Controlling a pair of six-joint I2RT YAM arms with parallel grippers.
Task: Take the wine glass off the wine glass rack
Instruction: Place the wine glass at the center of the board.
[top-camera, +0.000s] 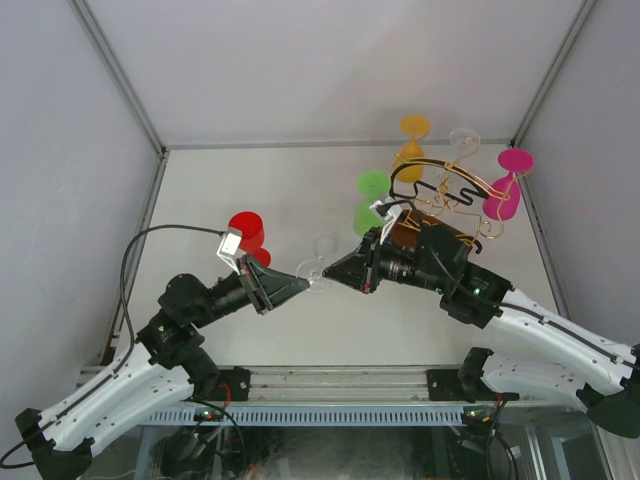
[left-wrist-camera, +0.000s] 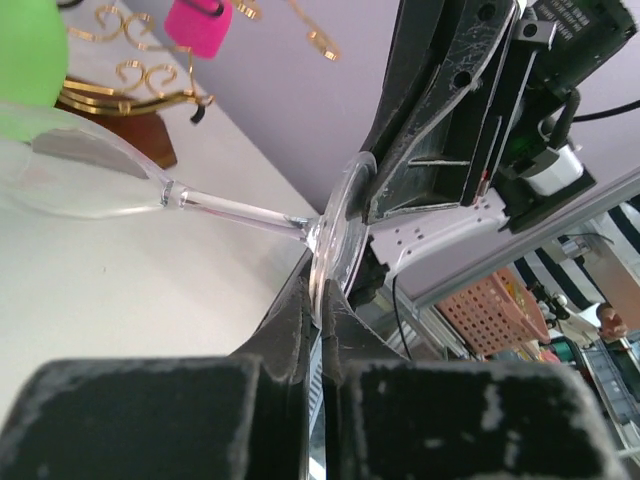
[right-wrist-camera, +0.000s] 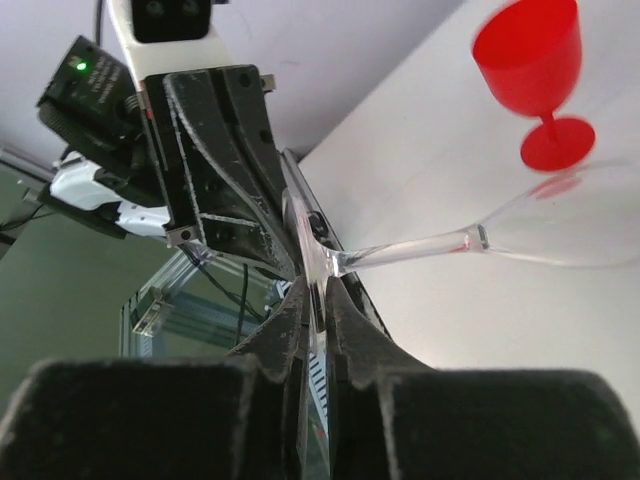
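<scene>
A clear wine glass (top-camera: 322, 258) lies sideways over the table, off the wine glass rack (top-camera: 440, 195). Its foot is pinched from both sides. My left gripper (top-camera: 306, 285) is shut on the foot's rim (left-wrist-camera: 335, 235), with the stem (left-wrist-camera: 230, 208) and bowl (left-wrist-camera: 70, 170) pointing away. My right gripper (top-camera: 331, 272) is shut on the same foot (right-wrist-camera: 305, 235) from the opposite side, stem (right-wrist-camera: 410, 250) running right. In each wrist view the other gripper's fingers (left-wrist-camera: 420, 130) (right-wrist-camera: 225, 170) face mine. I cannot tell whether the bowl touches the table.
The rack stands at the back right with green (top-camera: 372, 200), orange (top-camera: 412, 150), magenta (top-camera: 505, 190) and another clear glass (top-camera: 463, 140) hanging on its gold wire arms. A red glass (top-camera: 247, 235) stands on the table by my left gripper; it also shows in the right wrist view (right-wrist-camera: 530, 70).
</scene>
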